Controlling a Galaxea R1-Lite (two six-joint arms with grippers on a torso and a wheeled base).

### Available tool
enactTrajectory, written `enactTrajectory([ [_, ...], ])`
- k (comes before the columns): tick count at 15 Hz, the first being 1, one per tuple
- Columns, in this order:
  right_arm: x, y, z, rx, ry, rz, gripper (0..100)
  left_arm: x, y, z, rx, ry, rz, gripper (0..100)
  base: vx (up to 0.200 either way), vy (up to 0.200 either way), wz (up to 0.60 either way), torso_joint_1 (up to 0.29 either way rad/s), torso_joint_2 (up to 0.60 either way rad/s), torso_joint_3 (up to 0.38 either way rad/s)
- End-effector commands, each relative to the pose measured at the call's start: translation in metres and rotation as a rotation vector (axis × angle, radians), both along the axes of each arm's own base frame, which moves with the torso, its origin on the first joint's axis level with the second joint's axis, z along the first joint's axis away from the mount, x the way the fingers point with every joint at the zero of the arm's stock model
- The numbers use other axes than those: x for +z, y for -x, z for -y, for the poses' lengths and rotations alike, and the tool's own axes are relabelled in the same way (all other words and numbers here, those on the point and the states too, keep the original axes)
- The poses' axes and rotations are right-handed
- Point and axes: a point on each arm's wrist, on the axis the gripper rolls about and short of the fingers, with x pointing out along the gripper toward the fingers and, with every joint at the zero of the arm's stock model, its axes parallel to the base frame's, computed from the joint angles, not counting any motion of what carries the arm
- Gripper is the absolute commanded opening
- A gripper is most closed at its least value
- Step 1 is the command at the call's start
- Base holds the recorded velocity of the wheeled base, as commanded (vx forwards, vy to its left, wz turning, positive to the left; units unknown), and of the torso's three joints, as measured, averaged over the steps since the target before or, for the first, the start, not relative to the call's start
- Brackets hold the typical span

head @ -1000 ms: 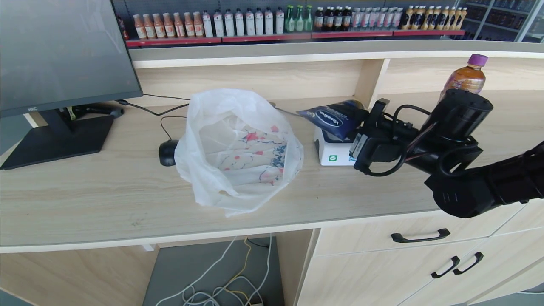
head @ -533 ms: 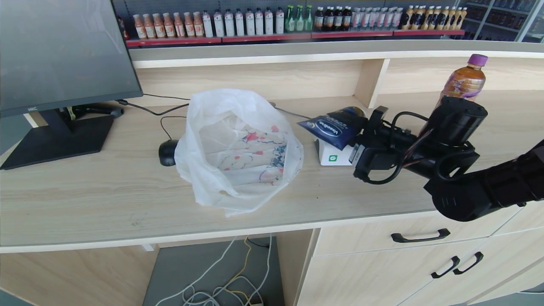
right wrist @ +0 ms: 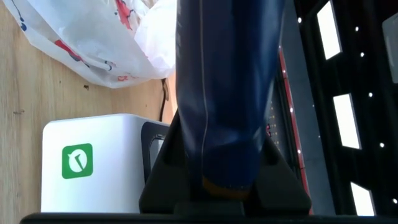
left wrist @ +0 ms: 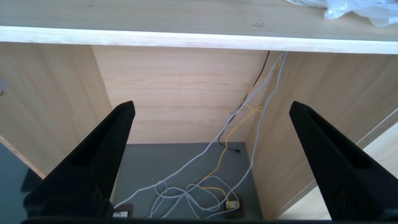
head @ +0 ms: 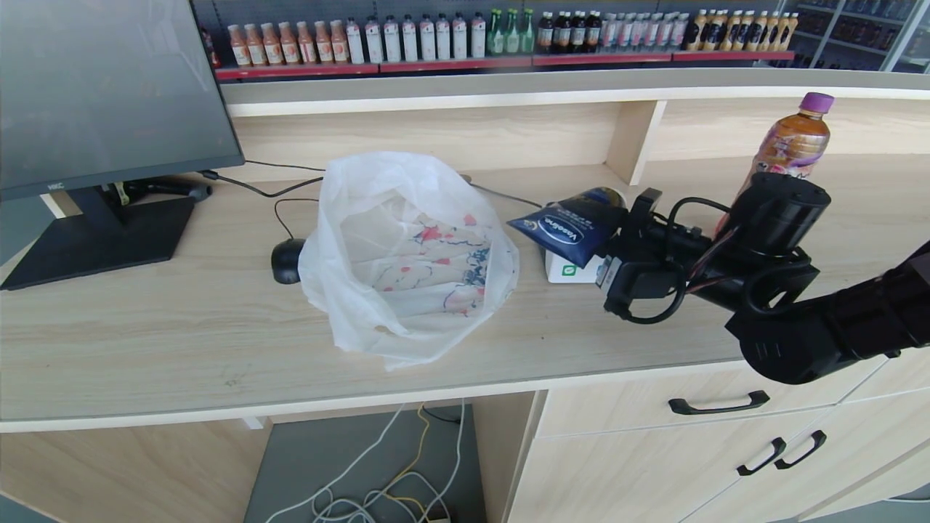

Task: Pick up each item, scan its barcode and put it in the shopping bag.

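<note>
My right gripper [head: 609, 226] is shut on a dark blue tube [head: 568, 223] and holds it above the white barcode scanner box [head: 567, 266], right of the white plastic shopping bag [head: 407, 254]. In the right wrist view the blue tube [right wrist: 227, 87] sits between the fingers, with the scanner box [right wrist: 93, 168] and the shopping bag [right wrist: 106, 37] beyond it. An orange drink bottle with a purple cap [head: 795, 142] stands on the counter behind my right arm. My left gripper [left wrist: 211, 162] is held open in front of the counter edge, holding nothing.
A monitor [head: 109, 94] on a black stand occupies the counter's left. A black mouse [head: 286, 260] lies beside the bag. A raised wooden ledge [head: 436, 134] runs along the back. Loose cables [left wrist: 205, 186] lie under the counter. Drawers [head: 716, 403] sit below on the right.
My right gripper has lowered the blue tube and drawn it slightly nearer, down over the scanner box. The bag and bottle have stayed put.
</note>
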Motion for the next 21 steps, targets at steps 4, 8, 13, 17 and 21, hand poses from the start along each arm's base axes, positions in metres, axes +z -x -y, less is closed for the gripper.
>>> enactTrajectory([
  [4, -0.0007, 0.0000, 0.0000, 0.000, 0.006, 0.005, 0, 0.0000, 0.0000, 0.0000, 0.000, 0.000, 0.000, 100, 0.000, 0.000, 0.00, 0.000, 0.00, 0.000],
  [8, -0.0024, -0.0009, -0.0003, -0.002, 0.007, 0.001, 0, 0.0000, 0.0000, 0.0000, 0.000, 0.000, 0.000, 100, 0.000, 0.000, 0.00, 0.000, 0.00, 0.000],
  [13, -0.0042, -0.0018, -0.0005, -0.002, 0.010, -0.003, 0, 0.0000, 0.0000, 0.0000, 0.000, 0.000, 0.000, 100, 0.000, 0.000, 0.00, 0.000, 0.00, 0.000],
  [17, -0.0055, -0.0016, -0.0011, -0.002, 0.017, 0.000, 0, 0.0000, 0.0000, 0.0000, 0.000, 0.000, 0.000, 100, 0.000, 0.000, 0.00, 0.000, 0.00, 0.000],
  [21, -0.0012, 0.0005, -0.0011, 0.001, 0.013, 0.009, 0, 0.0000, 0.0000, 0.0000, 0.000, 0.000, 0.000, 100, 0.000, 0.000, 0.00, 0.000, 0.00, 0.000],
])
